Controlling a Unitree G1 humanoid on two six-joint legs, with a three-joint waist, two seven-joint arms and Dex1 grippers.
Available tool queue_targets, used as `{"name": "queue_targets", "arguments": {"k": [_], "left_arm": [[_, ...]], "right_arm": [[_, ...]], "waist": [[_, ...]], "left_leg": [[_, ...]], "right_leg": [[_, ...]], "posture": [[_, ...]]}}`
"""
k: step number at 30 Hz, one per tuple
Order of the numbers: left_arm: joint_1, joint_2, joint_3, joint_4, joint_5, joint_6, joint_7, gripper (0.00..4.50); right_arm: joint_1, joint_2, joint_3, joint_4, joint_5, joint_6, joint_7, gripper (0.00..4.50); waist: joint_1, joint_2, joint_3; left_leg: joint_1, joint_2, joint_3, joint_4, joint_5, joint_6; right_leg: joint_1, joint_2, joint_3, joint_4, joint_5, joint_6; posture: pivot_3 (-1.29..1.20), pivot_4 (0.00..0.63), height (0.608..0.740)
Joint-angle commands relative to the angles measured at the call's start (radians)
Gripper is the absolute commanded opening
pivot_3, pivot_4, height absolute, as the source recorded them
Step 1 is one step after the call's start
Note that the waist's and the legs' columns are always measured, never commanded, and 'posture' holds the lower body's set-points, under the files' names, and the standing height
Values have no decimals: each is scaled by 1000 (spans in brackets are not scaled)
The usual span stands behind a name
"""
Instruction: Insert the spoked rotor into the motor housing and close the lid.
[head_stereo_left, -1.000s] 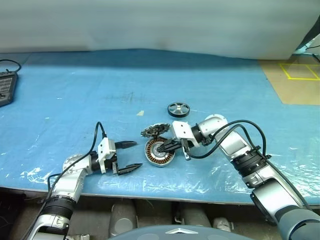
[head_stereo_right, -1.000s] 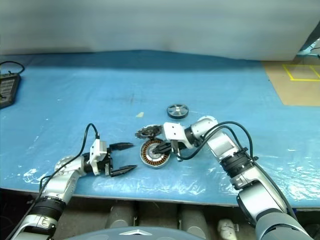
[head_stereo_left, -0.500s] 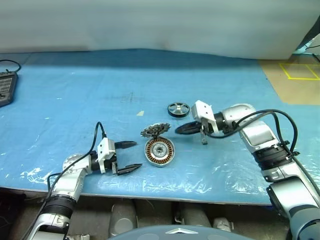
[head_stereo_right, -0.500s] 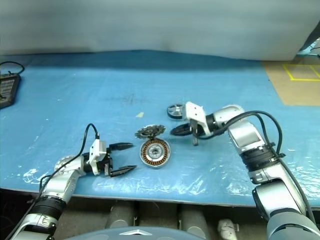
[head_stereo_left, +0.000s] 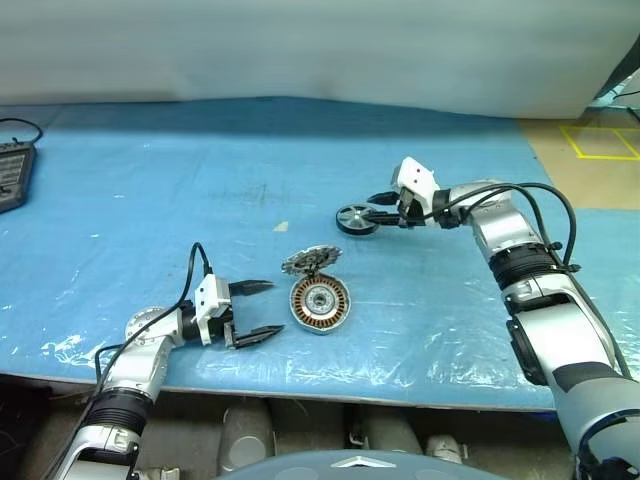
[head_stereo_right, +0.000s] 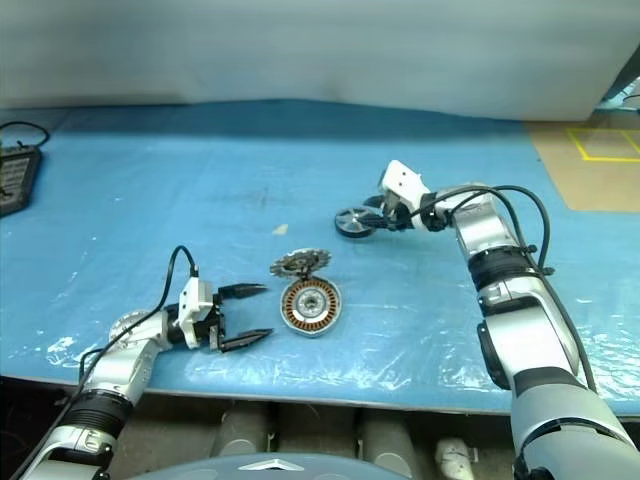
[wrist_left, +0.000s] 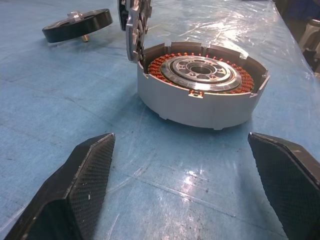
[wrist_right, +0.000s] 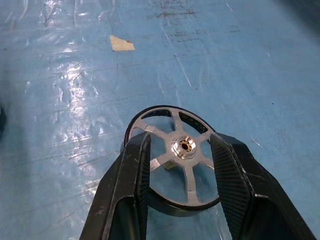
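The motor housing (head_stereo_left: 319, 303) lies on the blue table, its copper windings (wrist_left: 165, 62) facing up. Its toothed lid (head_stereo_left: 310, 261) stands tilted open at the far edge. My left gripper (head_stereo_left: 255, 312) rests open just left of the housing, pointing at it, with nothing between its fingers (wrist_left: 90, 170). The spoked rotor (head_stereo_left: 357, 219) lies flat farther back and to the right. My right gripper (head_stereo_left: 383, 210) hangs over it, open, one finger (wrist_right: 135, 165) over each side of the dark rim and the silver hub (wrist_right: 183, 145) between them. Contact with the rotor cannot be told.
A small pale scrap (head_stereo_left: 281, 226) lies on the blue plastic-covered table (head_stereo_left: 150, 200) behind the housing. A black device (head_stereo_left: 10, 175) sits at the far left edge. A tan board with yellow tape (head_stereo_left: 590, 160) borders the right. The table's front edge runs close below my left arm.
My right gripper has left the housing, swung back and to the right over the spoked rotor, and gone from shut to open. My left gripper and the housing have stayed put.
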Motion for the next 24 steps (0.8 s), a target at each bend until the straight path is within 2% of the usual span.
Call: {"name": "queue_targets", "arguments": {"k": [1, 7, 15, 24], "left_arm": [[5, 8, 6, -18, -3, -3, 5, 4500], [6, 11, 7, -20, -4, 0, 9, 4500], [9, 13, 7, -26, -4, 4, 12, 4500], [10, 13, 4, -23, -3, 3, 11, 4500]], "right_arm": [[-49, 24, -20, 68, -19, -29, -25, 1913], [-53, 61, -17, 124, -52, -41, -43, 1913], [-44, 51, 3, 169, -129, -88, -78, 1913], [-45, 49, 29, 187, -180, -222, -31, 1913]], "waist": [[0, 0, 0], [0, 0, 0], [0, 0, 0], [0, 0, 0]], "left_leg": [[0, 0, 0, 0, 0, 0], [-1, 0, 0, 0, 0, 0], [0, 0, 0, 0, 0, 0], [-1, 0, 0, 1, 0, 0]], "right_leg": [[0, 0, 0, 0, 0, 0], [0, 0, 0, 0, 0, 0], [0, 0, 0, 0, 0, 0], [0, 0, 0, 0, 0, 0]], "posture": [[0, 150, 740], [0, 150, 740], [0, 150, 740], [0, 150, 740]]}}
